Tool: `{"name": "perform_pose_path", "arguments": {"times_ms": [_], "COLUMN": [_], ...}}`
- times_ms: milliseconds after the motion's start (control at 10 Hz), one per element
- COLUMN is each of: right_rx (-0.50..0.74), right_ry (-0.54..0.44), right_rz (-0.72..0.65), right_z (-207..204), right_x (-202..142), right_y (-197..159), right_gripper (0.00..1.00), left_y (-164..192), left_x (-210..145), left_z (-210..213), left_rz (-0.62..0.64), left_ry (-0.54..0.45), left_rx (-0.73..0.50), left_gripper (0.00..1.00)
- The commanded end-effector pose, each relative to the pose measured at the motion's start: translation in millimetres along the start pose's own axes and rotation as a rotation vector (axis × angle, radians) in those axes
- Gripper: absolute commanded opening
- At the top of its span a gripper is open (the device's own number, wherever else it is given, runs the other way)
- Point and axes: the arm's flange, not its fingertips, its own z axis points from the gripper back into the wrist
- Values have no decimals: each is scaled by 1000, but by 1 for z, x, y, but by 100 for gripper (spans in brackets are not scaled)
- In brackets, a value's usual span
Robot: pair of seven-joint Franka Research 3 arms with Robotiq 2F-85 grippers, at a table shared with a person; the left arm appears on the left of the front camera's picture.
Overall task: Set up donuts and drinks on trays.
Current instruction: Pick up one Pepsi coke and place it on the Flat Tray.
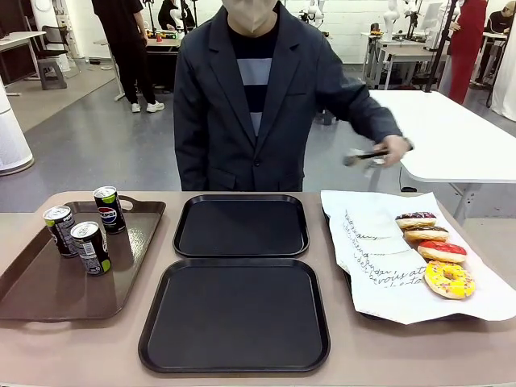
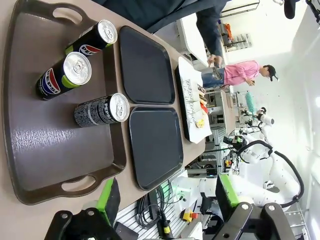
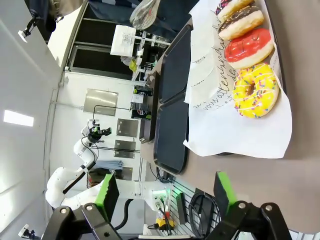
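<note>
Nearest, two black trays [image 1: 235, 314] lie mid-tabletop [image 1: 81, 347]. Three cans [image 1: 90, 247] stand on a brown tray [image 1: 48, 282] by the left edge: rigid, slick, probably best gripped mid-body. Four donuts [image 1: 448, 279] on paper [image 1: 367, 242] by the right edge look soft and smearable. Left gripper [image 2: 168, 195] and right gripper [image 3: 166, 192] gape wide, empty.

Table [image 1: 48, 351], brown tray [image 1: 48, 294], black trays [image 1: 235, 316], seemingly papered tray [image 1: 352, 292]
</note>
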Motion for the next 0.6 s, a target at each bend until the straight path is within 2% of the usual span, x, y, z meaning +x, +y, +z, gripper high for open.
{"name": "perform_pose_path", "arguments": {"times_ms": [0,500], "right_rx": [10,10], "right_ry": [-10,-10], "right_rz": [11,11], "right_z": [2,2], "right_x": [-1,-1], "right_y": [-1,-1], "right_gripper": [100,100], "left_y": [1,1], "left_x": [-1,-1], "left_z": [1,1], "left_rz": [4,4], "left_ry": [-9,-9], "left_rx": [-11,-11], "left_gripper": [100,100]}}
